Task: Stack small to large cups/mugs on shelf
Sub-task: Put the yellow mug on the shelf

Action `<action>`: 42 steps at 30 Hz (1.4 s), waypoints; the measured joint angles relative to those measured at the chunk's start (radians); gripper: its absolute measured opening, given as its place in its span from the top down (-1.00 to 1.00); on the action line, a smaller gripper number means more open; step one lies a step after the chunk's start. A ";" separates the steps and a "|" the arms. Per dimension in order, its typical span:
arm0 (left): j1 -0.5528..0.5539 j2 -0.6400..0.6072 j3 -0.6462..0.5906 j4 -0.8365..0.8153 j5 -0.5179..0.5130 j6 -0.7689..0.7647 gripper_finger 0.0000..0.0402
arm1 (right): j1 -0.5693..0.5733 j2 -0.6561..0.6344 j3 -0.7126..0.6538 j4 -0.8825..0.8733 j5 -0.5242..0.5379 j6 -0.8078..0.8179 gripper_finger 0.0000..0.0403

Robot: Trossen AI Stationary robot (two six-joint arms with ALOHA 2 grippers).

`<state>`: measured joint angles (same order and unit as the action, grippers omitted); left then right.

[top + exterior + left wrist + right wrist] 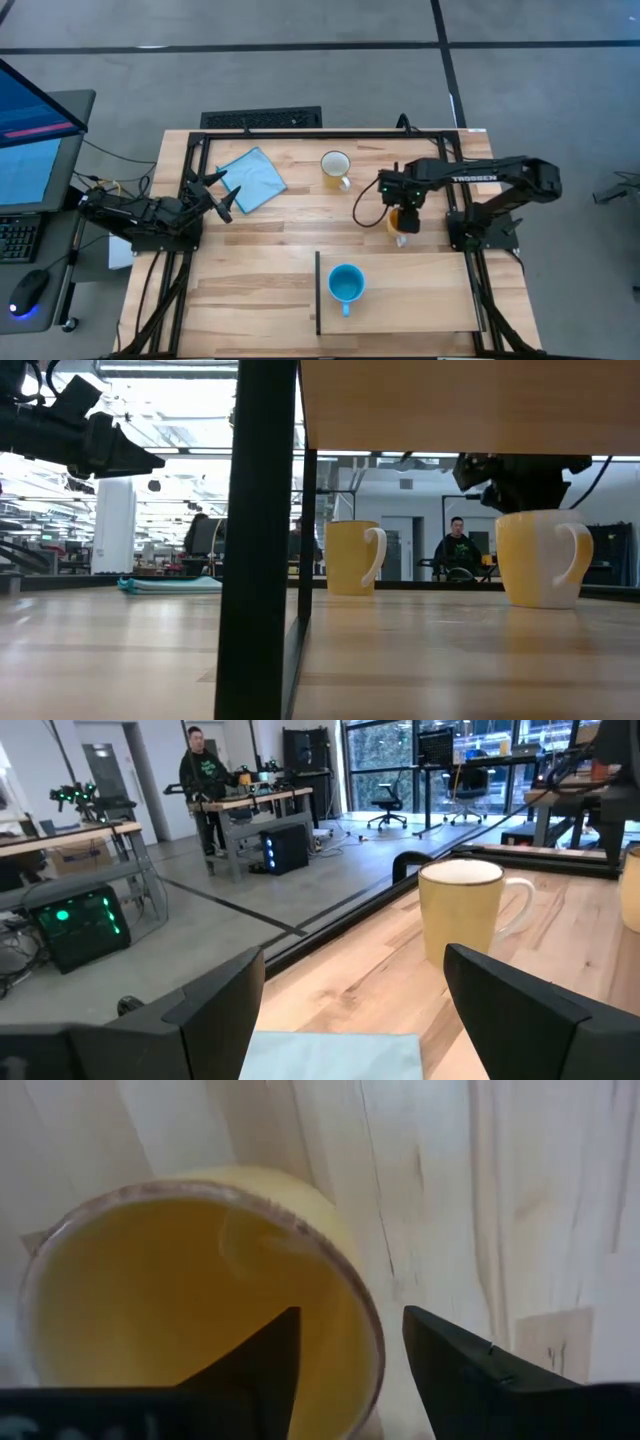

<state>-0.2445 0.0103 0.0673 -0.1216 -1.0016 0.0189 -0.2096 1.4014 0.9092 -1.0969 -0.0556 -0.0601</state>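
The right gripper (403, 200) hangs directly over the orange mug (400, 220), which stands on the table between the white mug (335, 166) and the shelf (420, 300). In the right wrist view the two fingers (450, 1370) are spread, one inside the mug's (190, 1300) yellowish bowl and the other outside, so they straddle the rim (350, 1280); that is the natural way to pinch a thin wall rather than span the whole body, though I cannot tell whether either pad touches it yet. The low view shows the mug (540, 558) sitting flat on the wood with the gripper (520, 485) right above its mouth (nothing lifted so far, by the look of it). The light-blue mug (346, 285) is already upright on the shelf, near its dark raised edge (318, 295), handle toward the near side of the table. Being the smallest, it presumably anchors the order, and the orange one looks to be next. The white mug waits near the far edge of the table beside the blue cloth (250, 178). The left gripper (222, 195) rests at the left side by that cloth, fingers (215, 1010) wide apart and holding nothing, well out of the working arm's way.
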 joint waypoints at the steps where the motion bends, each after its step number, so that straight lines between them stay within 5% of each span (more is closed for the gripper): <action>1: 0.000 0.000 0.000 0.000 0.000 0.000 -0.50 | 0.000 0.009 0.000 0.004 0.000 0.000 0.04; 9: 0.000 0.000 0.000 0.001 0.000 0.000 -0.50 | -0.002 0.053 0.000 0.025 0.001 -0.011 0.27; 17: 0.000 0.000 0.000 0.003 0.000 -0.001 -0.50 | -0.002 0.059 0.000 0.020 0.006 -0.045 0.88; 31: 0.000 0.000 0.000 0.005 0.000 -0.003 -0.50 | -0.002 0.055 0.070 -0.037 0.005 -0.061 0.89; 42: 0.000 0.000 0.000 0.005 0.000 -0.004 -0.50 | -0.002 -0.006 0.469 -0.384 0.130 -0.051 0.89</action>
<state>-0.2445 0.0105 0.0669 -0.1165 -1.0012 0.0153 -0.2119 1.3956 1.3786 -1.4809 0.0740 -0.1115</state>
